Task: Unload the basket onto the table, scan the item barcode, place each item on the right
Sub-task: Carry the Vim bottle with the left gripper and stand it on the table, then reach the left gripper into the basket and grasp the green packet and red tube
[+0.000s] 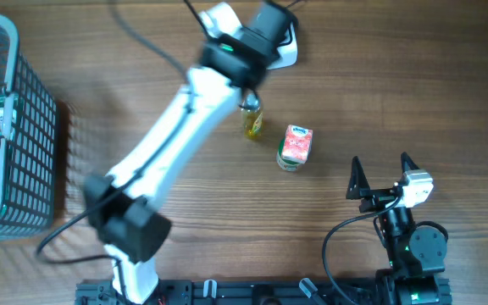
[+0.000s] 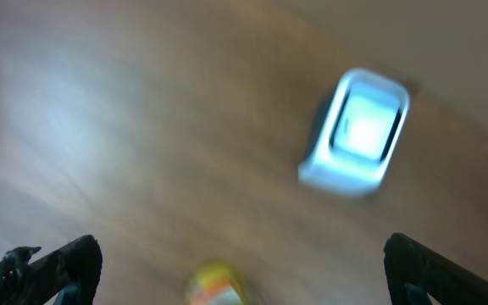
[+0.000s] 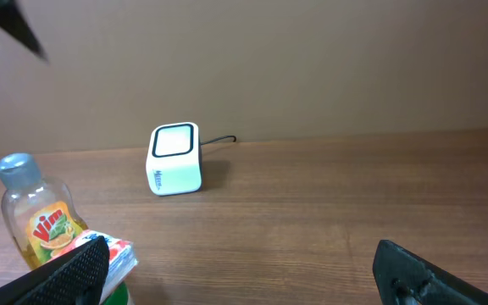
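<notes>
Closest to the lens, the two dark fingers (image 2: 62, 264) of the left tool (image 2: 242, 251) sit at the bottom corners of the left wrist view. They are spread wide apart with nothing clamped between them. The view is blurred.

Just below this tool, between its fingers, shows the top of a small yellow bottle (image 2: 216, 285). From overhead the bottle (image 1: 252, 119) stands upright and free on the wooden worktop (image 1: 396, 76), right under the outstretched left arm (image 1: 172, 135). Ahead of the tool, a little to its right, is the white scanner (image 2: 358, 131) with its pale window.

The right tool (image 1: 382, 174) rests well back, jaws also wide apart and empty. Ahead of it and to its left lies a red and green carton (image 1: 295, 146), near the bottle. A grey basket (image 1: 24, 144) with more packets sits far off on the left arm's side.

No item is at the scanner, so a scan seems not in progress. The next move probably calls for closing on one item, bottle or carton, and turning its barcode, which is not visible here, toward the window.
</notes>
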